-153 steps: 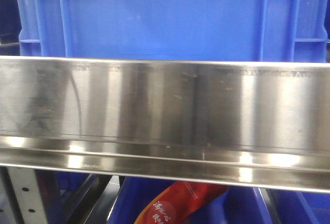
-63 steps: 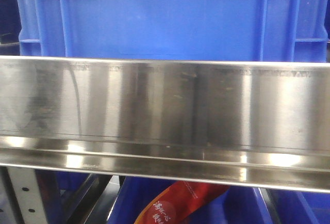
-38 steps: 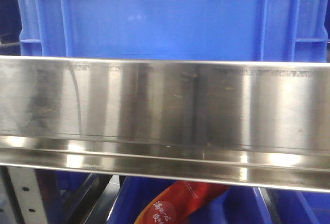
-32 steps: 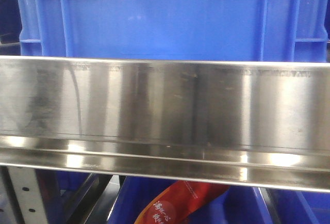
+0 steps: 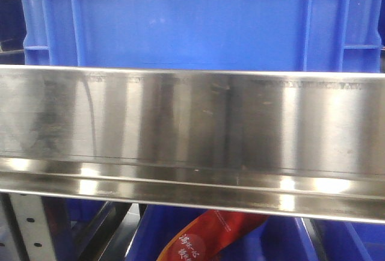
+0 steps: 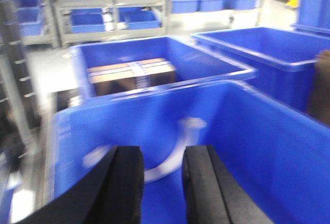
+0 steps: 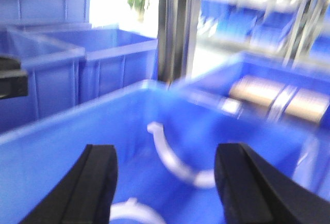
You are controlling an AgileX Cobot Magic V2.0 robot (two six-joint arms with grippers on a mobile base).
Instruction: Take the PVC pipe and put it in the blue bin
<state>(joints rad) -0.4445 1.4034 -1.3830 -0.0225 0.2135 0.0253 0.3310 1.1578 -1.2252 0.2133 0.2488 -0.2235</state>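
Note:
A white curved PVC pipe [image 6: 175, 154] lies on the floor of a large blue bin [image 6: 258, 146], blurred by motion. My left gripper [image 6: 162, 182] hangs open above the bin, and the pipe shows through the gap beyond its black fingers [image 6: 126, 182], untouched. In the right wrist view the same kind of curved pipe [image 7: 170, 157] lies in the blue bin [image 7: 62, 146], with a second white pipe piece [image 7: 131, 211] nearer me. My right gripper [image 7: 165, 182] is wide open over them and holds nothing. The front view shows a blue bin [image 5: 192, 20] from outside.
A polished steel rail [image 5: 192, 122] crosses the front view, with a red packet [image 5: 204, 237] in a lower blue bin. A neighbouring bin holds a cardboard box [image 6: 131, 74], also visible as the box [image 7: 273, 97] on the right. More blue bins and metal shelving stand around.

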